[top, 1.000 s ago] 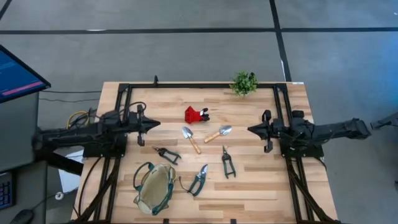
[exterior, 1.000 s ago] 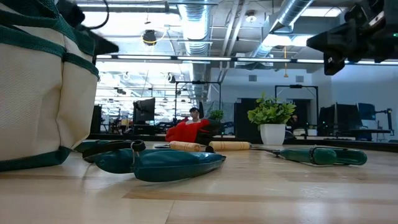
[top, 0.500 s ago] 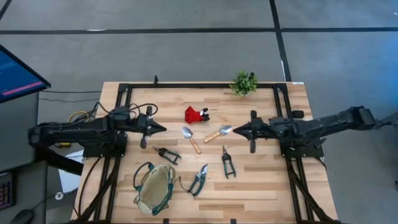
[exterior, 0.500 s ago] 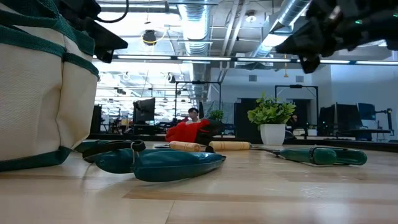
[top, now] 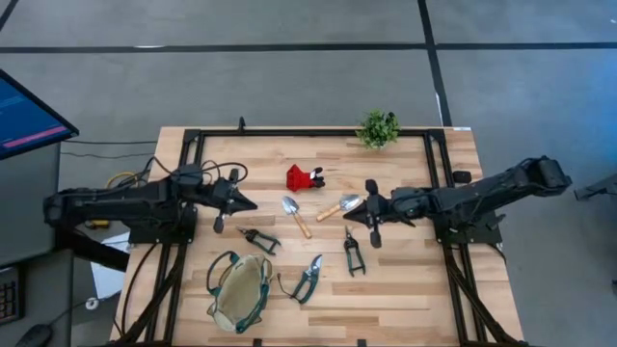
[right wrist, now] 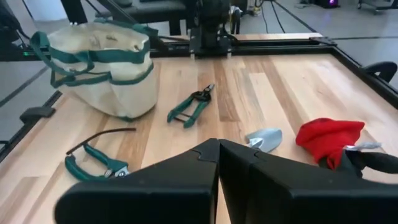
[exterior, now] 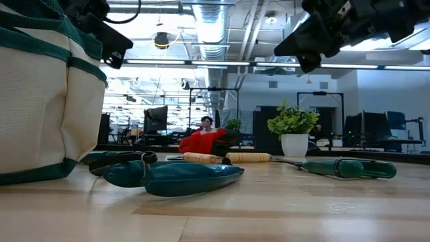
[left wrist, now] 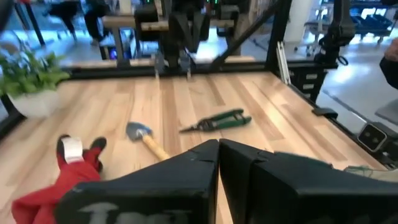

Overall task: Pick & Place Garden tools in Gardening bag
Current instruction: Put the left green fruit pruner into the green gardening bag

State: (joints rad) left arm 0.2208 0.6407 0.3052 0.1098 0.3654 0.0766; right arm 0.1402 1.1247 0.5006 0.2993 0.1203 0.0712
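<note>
A pale wooden bench with a black frame stood on a grey floor, and the low view looked across it into a bright workshop with ducts overhead.

The gardening bag sat at the near left corner of the bench, mouth up, tan canvas with green trim, nothing seen inside it. Every tool still lay out on the wood. A pair of green-handled shears lay just right of the bag, a smaller dark pair just above it, and a third pair further right. Two trowels sat mid-bench, handles angled toward each other: the left trowel and the right trowel. Above them lay the red-and-black tool. The small potted plant stood at the far edge.

And the right hand was out over the bench, fingers pressed together and empty, its tip just beside the right trowel's blade and above the third shears. In its wrist view the bag, two pairs of shears, a trowel blade and the red tool all lay ahead.

The left hand hung over the left-middle of the bench, fingers together too, holding nothing, near the dark shears.
</note>
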